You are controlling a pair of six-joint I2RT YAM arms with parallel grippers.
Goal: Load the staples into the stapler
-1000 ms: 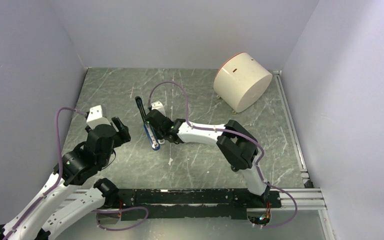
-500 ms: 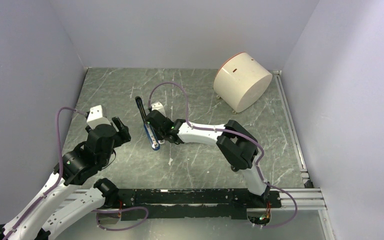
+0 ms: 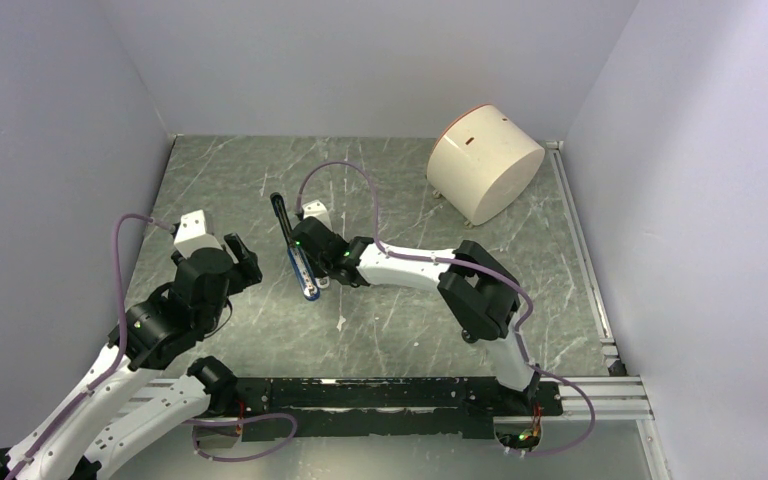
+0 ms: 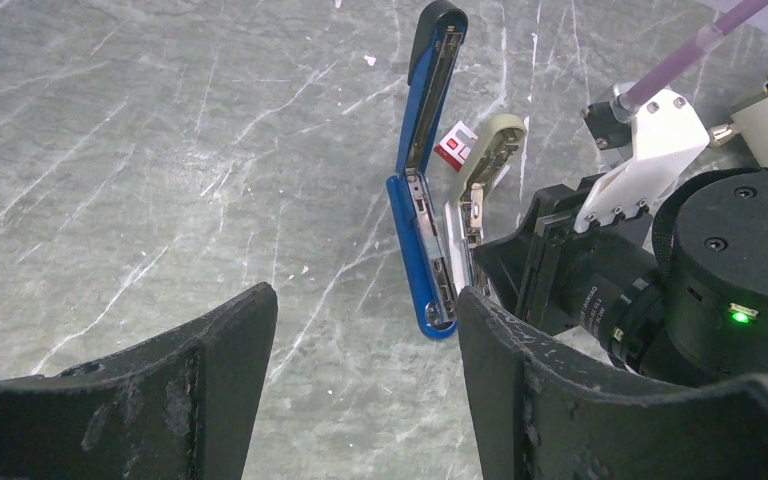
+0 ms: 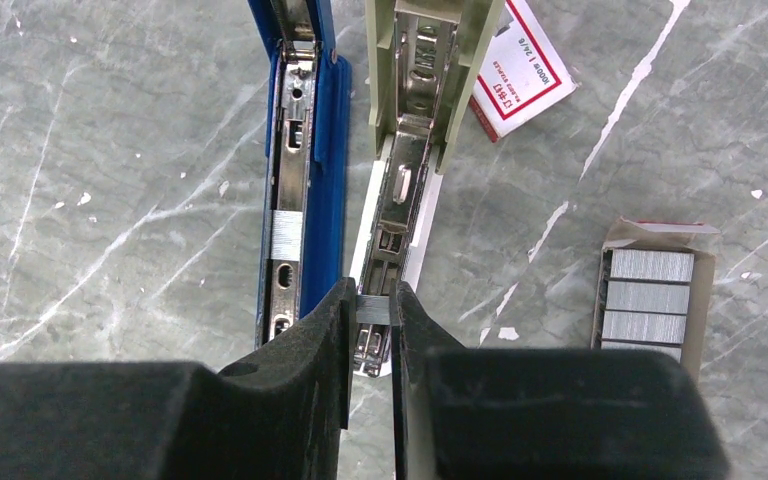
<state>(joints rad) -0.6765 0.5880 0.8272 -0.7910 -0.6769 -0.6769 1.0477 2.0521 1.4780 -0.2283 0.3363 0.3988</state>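
**Right claw pinched a staple strip next to the stapler, left claw wide and idle**

Right claw (image 5: 373,300) was nearly closed, jaws clamped on a short grey staple strip (image 5: 374,310). In the right wrist view the strip sat over the near end of the beige stapler (image 5: 415,90), in line with its metal channel. I couldn't tell if it was touching.

Stapler (image 5: 328,180), the blue one, lay flipped open on the table (image 5: 110,150), just left of the fingertips and parallel to the beige one. Its near end was right beside the left finger. A second grey strip (image 5: 286,243) already lay in its silver channel about halfway along.

Staple box (image 5: 650,290) lay open to the right of the claw, apart from it, with ribbed blocks stacked inside. The red-and-white lid (image 5: 522,72) lay flat beyond it, beside the far half of the beige stapler.

Left claw (image 4: 365,300) had its jaws wide and nothing between them. It sat well short of the stapler (image 4: 425,200), which showed between its fingers, with its black-tipped arm angled away.

From the top view, both claws were mid-table, with the left (image 3: 240,255) to the left of the stapler (image 3: 300,262). A cream drum (image 3: 485,160) sat tilted in the far right corner, well apart.
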